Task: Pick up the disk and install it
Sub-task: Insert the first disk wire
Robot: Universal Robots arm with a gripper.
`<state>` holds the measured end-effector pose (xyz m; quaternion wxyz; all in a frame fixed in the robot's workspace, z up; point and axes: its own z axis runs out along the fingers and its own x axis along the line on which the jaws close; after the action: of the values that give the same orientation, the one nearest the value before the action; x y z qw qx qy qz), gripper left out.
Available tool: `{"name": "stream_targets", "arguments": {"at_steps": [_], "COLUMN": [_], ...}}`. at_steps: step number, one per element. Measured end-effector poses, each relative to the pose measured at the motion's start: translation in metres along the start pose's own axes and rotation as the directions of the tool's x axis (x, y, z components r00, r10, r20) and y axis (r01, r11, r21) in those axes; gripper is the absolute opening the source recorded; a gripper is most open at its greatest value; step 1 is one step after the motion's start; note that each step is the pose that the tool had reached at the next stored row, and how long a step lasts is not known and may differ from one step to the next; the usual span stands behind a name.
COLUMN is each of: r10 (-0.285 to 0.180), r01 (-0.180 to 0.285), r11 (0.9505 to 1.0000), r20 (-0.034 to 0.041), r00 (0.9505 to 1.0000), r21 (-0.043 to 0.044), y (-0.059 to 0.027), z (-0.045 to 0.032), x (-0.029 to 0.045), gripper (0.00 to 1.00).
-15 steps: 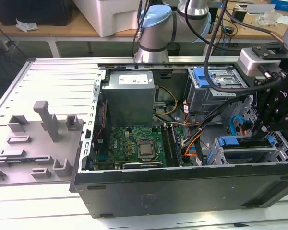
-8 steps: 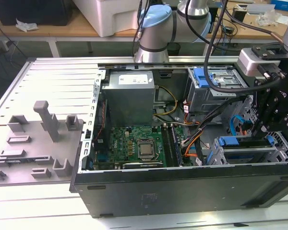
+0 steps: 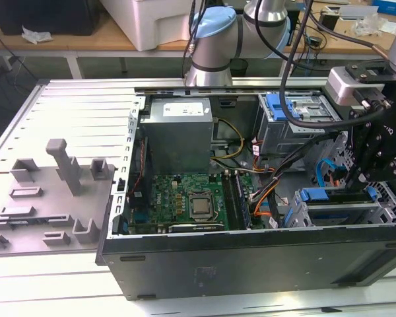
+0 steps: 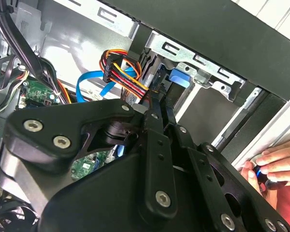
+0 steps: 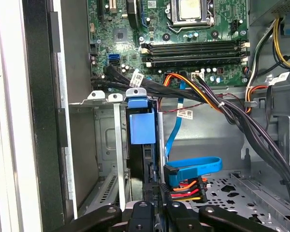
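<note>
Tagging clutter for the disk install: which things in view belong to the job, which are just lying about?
Job: disk, in the drive cage; claw.
Lying about: grey blocks on the ribbed plate; white box on the bench.

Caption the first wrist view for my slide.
Gripper at the grey drive cage, in line with the blue-edged disk standing in its slot, motherboard beyond.

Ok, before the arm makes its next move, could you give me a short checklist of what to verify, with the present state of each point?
1. People clear of the black metal computer case: ok, the hands in view are outside it, off to the side.
2. Orange-red cable bundle clear of the pincer: not ok, it lies right beside it.
3. Silver disk in blue plastic carrier frame lined up with the grey metal drive cage: ok.
4. Disk fully seated: cannot tell.
</note>
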<state>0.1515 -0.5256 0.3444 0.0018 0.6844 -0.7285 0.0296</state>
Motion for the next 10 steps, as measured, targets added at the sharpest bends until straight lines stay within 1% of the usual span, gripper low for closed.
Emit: {"name": "stream_targets", "arguments": {"at_steps": [10], "r10": [-0.012], "r01": [0.012], "r11": [0.9999], "r20": [0.0005], "r00": [0.9999], "r21": [0.0005], "y": [0.0000], "z": [0.0000], "x": [0.0000], "gripper": [0.16]}}
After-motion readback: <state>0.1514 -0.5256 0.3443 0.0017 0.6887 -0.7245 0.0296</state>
